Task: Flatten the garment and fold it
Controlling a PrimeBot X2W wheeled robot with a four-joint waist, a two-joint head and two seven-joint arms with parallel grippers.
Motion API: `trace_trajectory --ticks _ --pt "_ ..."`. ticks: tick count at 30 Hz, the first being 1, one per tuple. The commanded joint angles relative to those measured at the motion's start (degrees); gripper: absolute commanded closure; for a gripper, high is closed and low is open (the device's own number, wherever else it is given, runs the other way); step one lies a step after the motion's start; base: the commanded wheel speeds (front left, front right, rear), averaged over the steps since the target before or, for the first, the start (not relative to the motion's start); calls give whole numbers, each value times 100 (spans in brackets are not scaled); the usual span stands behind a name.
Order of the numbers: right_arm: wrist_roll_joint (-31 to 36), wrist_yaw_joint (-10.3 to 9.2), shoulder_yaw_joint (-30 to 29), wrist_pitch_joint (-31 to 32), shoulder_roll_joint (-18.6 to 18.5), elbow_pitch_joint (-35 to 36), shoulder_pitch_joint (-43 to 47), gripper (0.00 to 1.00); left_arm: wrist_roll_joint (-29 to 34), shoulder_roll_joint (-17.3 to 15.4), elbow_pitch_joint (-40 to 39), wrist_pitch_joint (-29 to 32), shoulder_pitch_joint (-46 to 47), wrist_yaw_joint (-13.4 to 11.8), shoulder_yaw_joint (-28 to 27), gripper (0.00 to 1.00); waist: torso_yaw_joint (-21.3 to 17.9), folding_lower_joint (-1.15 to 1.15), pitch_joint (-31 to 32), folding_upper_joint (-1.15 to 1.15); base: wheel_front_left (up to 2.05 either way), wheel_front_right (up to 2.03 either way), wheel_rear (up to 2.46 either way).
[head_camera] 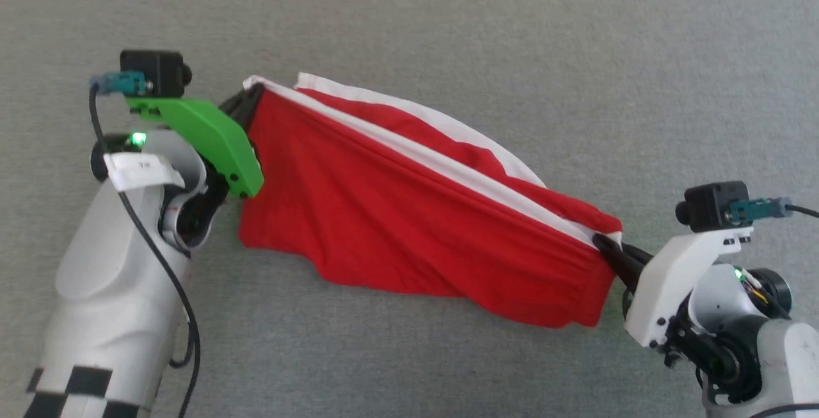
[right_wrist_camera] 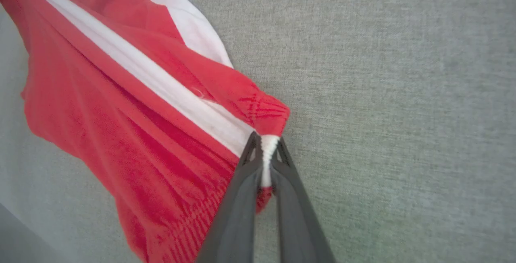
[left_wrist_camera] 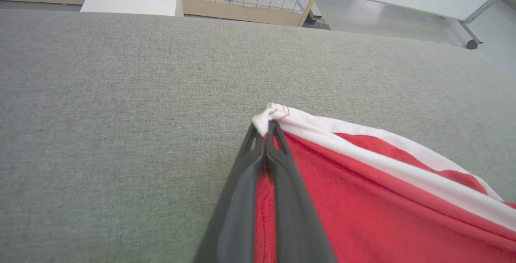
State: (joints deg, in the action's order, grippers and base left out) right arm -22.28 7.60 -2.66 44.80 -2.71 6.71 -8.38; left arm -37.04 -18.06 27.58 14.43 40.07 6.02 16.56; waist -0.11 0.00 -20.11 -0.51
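1. One wide grey fabric surface [head_camera: 448,21] spreads under everything
2. One red garment [head_camera: 409,213] with a white band along its upper edge is stretched between both grippers. In the head view it runs from upper left to lower right, and its loose red body sags below the taut edge. I cannot tell whether it touches the surface
3. Left gripper [head_camera: 251,96], on a green mount [head_camera: 217,143], has its dark fingers pressed together on the garment's white-edged left corner
4. Right gripper [head_camera: 604,245], on a white mount [head_camera: 678,277], is clamped on the bunched white band at the opposite corner
5. One small black camera [head_camera: 153,72] sits above the green mount
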Motion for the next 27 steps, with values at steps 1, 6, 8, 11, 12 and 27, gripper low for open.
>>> trace_trajectory --ticks 1,6,8,11,12,27 --pt "-30 -11 14 -59 -18 -45 -102 100 37 -61 90 -96 194 25 -7 100 -264 0 -281 51 0 0 0" --pt "-90 -11 163 -173 -18 -133 -213 100 48 -82 468 -167 484 86 141 100 -398 0 -425 51 0 0 0" --pt "-157 -11 224 -216 -18 -150 -230 100 43 -99 602 -179 557 100 194 100 -439 0 -462 51 0 0 0" --pt "-186 -11 286 -258 -17 -144 -221 100 7 -99 749 -212 640 116 255 100 -475 0 -503 51 0 0 0" --pt "-194 -11 307 -264 -17 -135 -212 100 -5 -101 793 -237 667 120 276 100 -487 0 -516 51 0 0 0" --pt "-536 -11 211 -710 -17 160 87 0 -66 -99 1352 -735 785 134 328 0 -416 0 -269 51 0 0 0"
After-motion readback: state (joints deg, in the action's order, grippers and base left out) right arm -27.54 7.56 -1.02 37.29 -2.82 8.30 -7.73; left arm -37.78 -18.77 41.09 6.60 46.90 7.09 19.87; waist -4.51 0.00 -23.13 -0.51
